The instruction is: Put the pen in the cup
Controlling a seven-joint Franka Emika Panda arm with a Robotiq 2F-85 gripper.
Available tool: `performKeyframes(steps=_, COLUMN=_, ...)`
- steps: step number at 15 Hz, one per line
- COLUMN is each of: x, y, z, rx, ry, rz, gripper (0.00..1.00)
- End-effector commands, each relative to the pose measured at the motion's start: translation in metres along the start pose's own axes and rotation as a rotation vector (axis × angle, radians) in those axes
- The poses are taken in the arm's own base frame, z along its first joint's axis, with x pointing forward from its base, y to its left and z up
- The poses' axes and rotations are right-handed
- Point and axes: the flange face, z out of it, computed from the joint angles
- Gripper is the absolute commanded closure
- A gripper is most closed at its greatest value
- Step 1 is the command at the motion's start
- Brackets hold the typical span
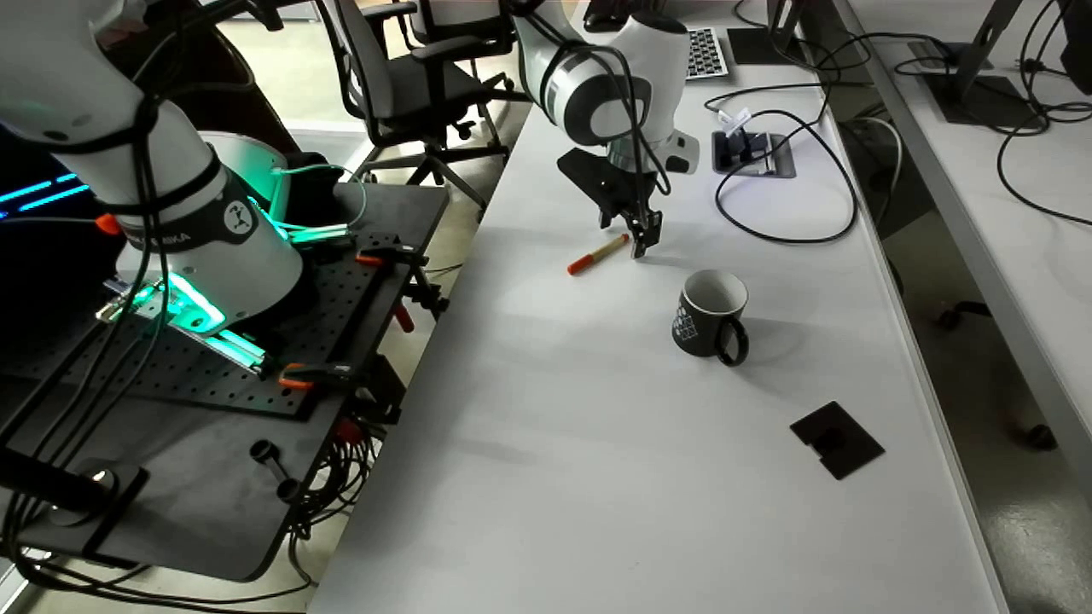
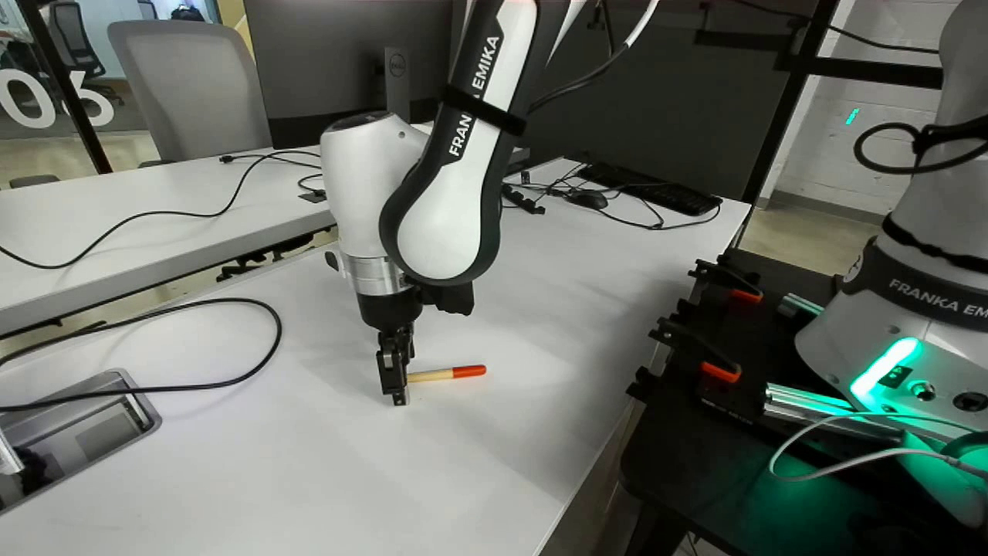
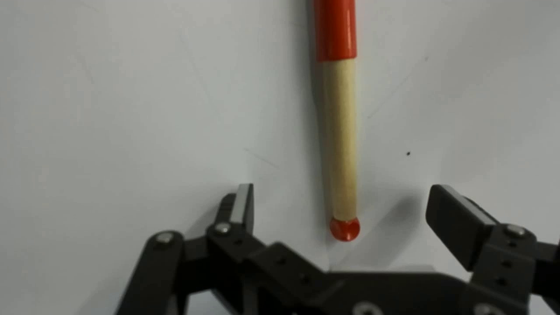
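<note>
"How does the black two-fingered gripper [image 3: 341,203] stand?"
"Jaws wide."
"And the slim, red-ended, wood-coloured pen [image 3: 341,135]?"
"On the smooth white tabletop [image 3: 131,109], its small red tip midway between the fingers, apart from both; in the wrist view the rest points to twelve o'clock."

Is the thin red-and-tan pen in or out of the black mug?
Out. The pen lies on the white table, its end between the open jaws of the black gripper; the mug stands apart.
</note>
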Motion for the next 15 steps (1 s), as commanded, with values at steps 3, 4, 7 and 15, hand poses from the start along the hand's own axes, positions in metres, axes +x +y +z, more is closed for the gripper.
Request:
performKeyframes(steps=3, x=0.0086, y=0.0013, z=0.0057, rx=-0.015, ry=-0.016, rz=0.009, gripper=0.1)
performKeyframes(steps=4, x=0.0091, y=0.0015, z=0.0056, rx=-0.016, ry=-0.017, rz=0.01, gripper=0.24)
performKeyframes(steps=7, x=0.0121, y=0.0033, z=0.0025, rx=-0.019, ry=-0.011, rz=0.013, gripper=0.51)
performKeyframes(steps=15, x=0.0147, y=0.0055, z=-0.0001, rx=-0.026, ry=-0.004, rz=0.014, gripper=0.95)
